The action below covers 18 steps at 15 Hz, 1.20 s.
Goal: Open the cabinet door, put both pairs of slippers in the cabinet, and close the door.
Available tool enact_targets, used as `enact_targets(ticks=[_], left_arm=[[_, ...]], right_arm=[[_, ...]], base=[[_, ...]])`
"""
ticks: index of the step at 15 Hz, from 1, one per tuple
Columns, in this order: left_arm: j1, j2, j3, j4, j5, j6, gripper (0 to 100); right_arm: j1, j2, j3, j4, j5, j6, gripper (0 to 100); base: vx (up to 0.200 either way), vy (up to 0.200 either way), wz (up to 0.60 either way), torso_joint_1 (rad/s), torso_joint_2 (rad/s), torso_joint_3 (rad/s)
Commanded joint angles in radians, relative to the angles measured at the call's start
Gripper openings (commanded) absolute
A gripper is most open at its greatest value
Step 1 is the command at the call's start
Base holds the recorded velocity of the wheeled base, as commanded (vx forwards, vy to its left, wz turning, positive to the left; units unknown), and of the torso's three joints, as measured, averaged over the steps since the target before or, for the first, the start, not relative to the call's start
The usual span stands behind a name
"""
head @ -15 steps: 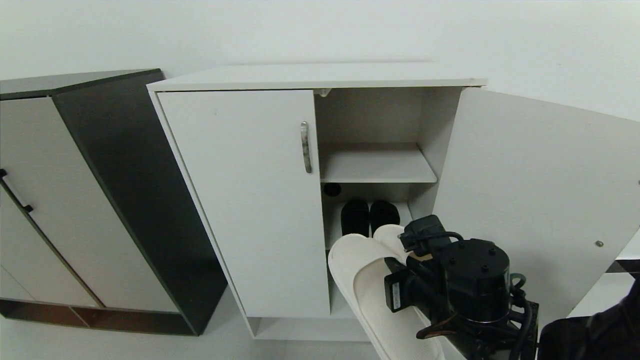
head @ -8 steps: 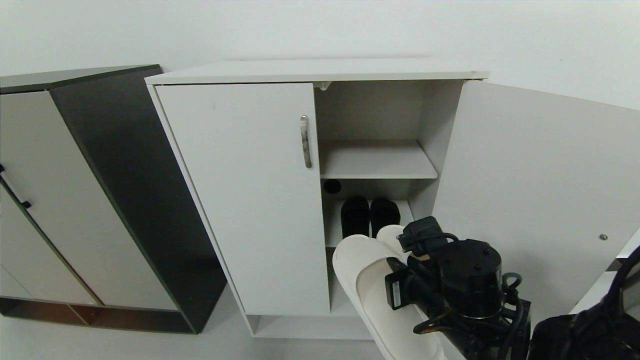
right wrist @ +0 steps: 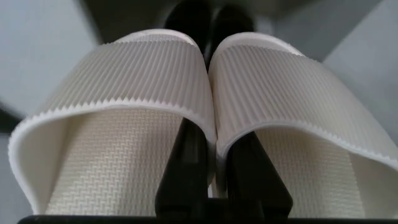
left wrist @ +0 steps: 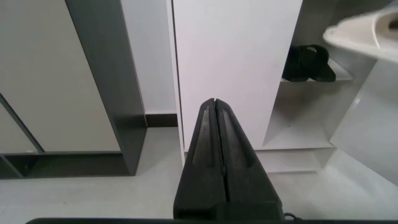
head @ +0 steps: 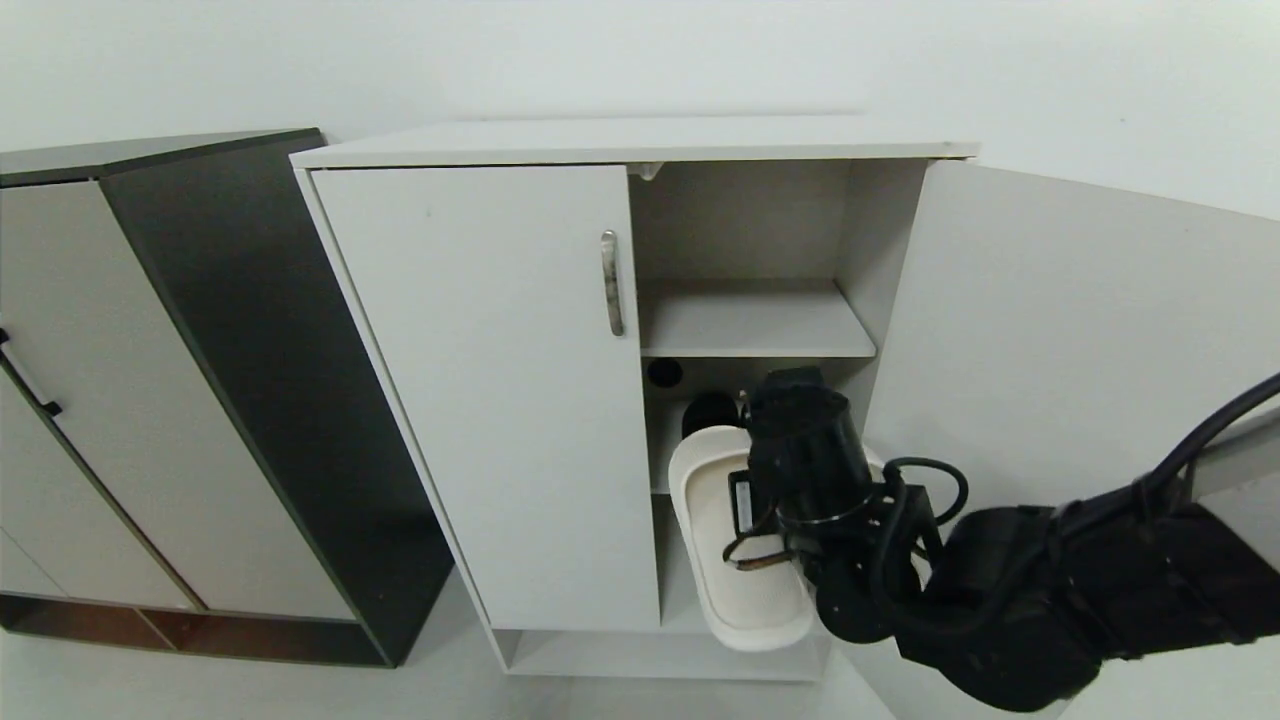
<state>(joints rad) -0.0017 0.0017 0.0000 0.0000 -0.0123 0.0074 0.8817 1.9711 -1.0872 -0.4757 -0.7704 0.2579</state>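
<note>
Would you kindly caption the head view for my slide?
Right pincer holds white slippers at the open cabinet, black pair already inside.

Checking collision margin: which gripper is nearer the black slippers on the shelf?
Right. The right gripper, shut on the white slippers, is just in front of the black slippers; the left gripper hangs back outside the cabinet, facing its closed door.

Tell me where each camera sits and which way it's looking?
Head view: on the robot's head, looking forward and down at the white cabinet; the right arm shows, holding the white slippers.
Left wrist view: on the left wrist, facing the cabinet's closed door and the floor; its shut left claw shows.
Right wrist view: on the right wrist, just behind the white slippers, facing into the cabinet; the right claw pinches them.
Shared: all three see the black slippers.
</note>
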Motion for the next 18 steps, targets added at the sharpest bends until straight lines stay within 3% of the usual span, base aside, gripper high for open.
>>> enact_targets(ticks=[1, 4, 11, 18], left_arm=[[0.000, 0.001, 0.000, 0.000, 0.000, 0.000, 0], [0.000, 0.000, 0.000, 0.000, 0.000, -0.001, 0], [0.000, 0.001, 0.000, 0.000, 0.000, 0.000, 0], [0.000, 0.001, 0.000, 0.000, 0.000, 0.000, 0]], right_arm=[[0.013, 0.002, -0.163, 0.120, -0.090, 0.052, 0], [0.006, 0.003, -0.263, 0.131, -0.102, 0.011, 0], [0.006, 0.005, -0.272, 0.129, -0.102, -0.006, 0], [-0.006, 0.008, -0.280, 0.128, -0.102, -0.017, 0]], base=[[0.000, 0.000, 0.00, 0.000, 0.00, 0.000], [0.000, 0.000, 0.00, 0.000, 0.00, 0.000], [0.000, 0.000, 0.00, 0.000, 0.00, 0.000], [0.200, 0.000, 0.00, 0.000, 0.00, 0.003]])
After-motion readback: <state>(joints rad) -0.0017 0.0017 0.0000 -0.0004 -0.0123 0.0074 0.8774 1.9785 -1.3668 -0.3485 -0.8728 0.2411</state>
